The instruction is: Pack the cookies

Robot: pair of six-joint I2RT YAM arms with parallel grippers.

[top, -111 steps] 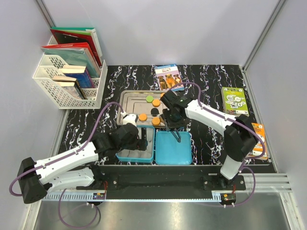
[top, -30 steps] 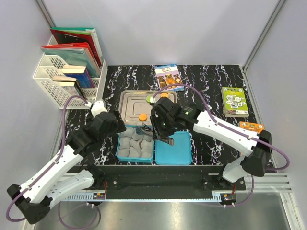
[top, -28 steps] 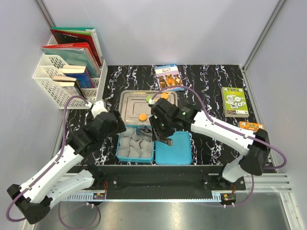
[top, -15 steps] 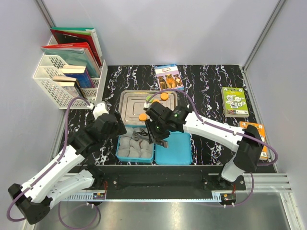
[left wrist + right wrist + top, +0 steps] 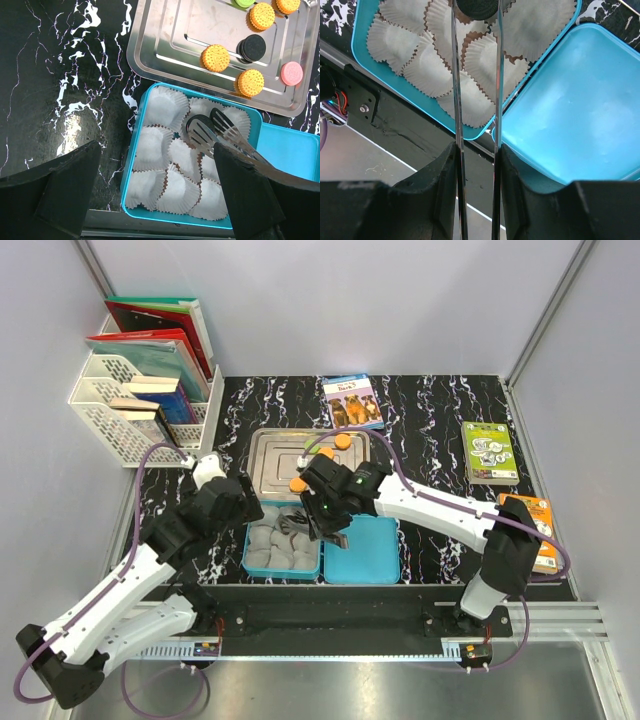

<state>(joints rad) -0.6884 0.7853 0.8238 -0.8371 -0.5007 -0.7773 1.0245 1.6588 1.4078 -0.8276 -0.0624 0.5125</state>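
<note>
Overhead, right gripper (image 5: 322,518): clamped on tongs (image 5: 296,524), stretched across to reach the teal box (image 5: 283,574).
Overhead, left gripper (image 5: 245,508): held off to the box's left, likely leaving room.
From left wrist, left gripper (image 5: 157,150): jaws wide, holding nothing, hovering beside paper cups (image 5: 165,107).
From left wrist, cookies (image 5: 215,57): lying on steel tray (image 5: 150,55), just beyond the box.
From right wrist, black cookie (image 5: 477,7): pinched between tong tips over a cup, probably for release there.
From right wrist, teal lid (image 5: 560,110): lying beside, off for loading.

Finishes near the tray (image 5: 165,45)
Polished reflective metal tray; beside it, smooth teal plastic box (image 5: 131,165); cups (image 5: 165,107) of pleated matt paper; shiny metal tongs (image 5: 201,134).
</note>
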